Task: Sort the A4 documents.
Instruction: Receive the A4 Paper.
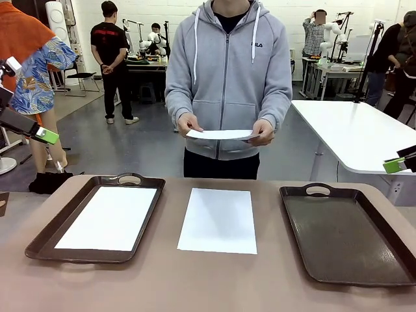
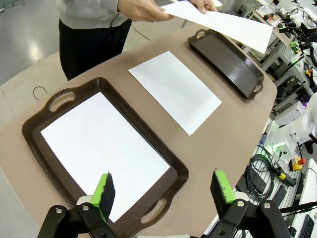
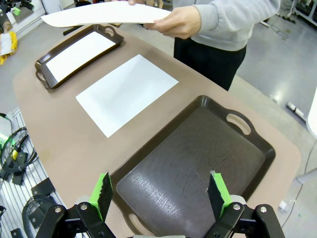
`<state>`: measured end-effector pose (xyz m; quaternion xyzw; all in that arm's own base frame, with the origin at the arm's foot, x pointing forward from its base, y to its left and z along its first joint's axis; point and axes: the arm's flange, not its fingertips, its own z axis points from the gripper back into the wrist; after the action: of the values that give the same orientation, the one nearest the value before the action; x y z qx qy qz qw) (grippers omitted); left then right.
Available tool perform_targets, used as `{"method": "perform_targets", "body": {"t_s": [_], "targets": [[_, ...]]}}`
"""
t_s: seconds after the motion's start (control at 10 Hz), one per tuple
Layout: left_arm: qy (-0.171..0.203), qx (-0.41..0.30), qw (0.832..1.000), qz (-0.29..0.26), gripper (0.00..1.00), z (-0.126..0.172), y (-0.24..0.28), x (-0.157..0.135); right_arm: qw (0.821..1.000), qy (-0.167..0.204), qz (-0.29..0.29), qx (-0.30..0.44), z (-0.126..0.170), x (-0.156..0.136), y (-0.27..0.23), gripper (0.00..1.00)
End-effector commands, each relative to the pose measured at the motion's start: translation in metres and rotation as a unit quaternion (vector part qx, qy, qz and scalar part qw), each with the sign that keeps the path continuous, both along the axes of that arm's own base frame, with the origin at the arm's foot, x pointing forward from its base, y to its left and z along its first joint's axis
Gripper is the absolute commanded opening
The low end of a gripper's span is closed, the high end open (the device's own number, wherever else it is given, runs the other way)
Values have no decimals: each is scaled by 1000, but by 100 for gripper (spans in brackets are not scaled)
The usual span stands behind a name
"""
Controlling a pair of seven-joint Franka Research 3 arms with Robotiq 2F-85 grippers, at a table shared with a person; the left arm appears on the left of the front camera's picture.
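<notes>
Left pincer [image 2: 163,188]: jaws apart, holding nothing, hovering above the near end of the left tray [image 1: 62,218]. Sheet 1 [image 1: 110,218] lies flat inside that tray, below and ahead of the pincer, no contact. Sheet 2 [image 1: 219,220] lies flat on the surface [image 1: 162,279] between the two trays, apart from both. Sheet 3 [image 1: 221,134] is off the surface, held by the person with one hand [image 1: 188,123] at each end. It is roughly level and slightly bowed. Right pincer [image 3: 160,191]: jaws apart, holding nothing, hovering above the near end of the right tray [image 1: 294,234], well apart from every sheet. All three sheets: plain white, blank, uncreased.
</notes>
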<state>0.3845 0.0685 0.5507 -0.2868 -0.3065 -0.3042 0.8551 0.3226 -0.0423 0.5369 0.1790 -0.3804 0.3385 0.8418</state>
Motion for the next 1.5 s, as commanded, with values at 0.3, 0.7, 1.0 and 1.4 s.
{"method": "perform_targets", "body": {"t_s": [0.3,0.7,1.0,1.4], "targets": [[0,3,1000,-6,100,-1,1,0,1000,0,8,8,-2,2,0,100],[0,3,1000,-6,100,-1,1,0,1000,0,8,8,-2,2,0,100],[0,3,1000,-6,100,-1,1,0,1000,0,8,8,-2,2,0,100],[0,3,1000,-6,100,-1,1,0,1000,0,8,8,-2,2,0,100]]}}
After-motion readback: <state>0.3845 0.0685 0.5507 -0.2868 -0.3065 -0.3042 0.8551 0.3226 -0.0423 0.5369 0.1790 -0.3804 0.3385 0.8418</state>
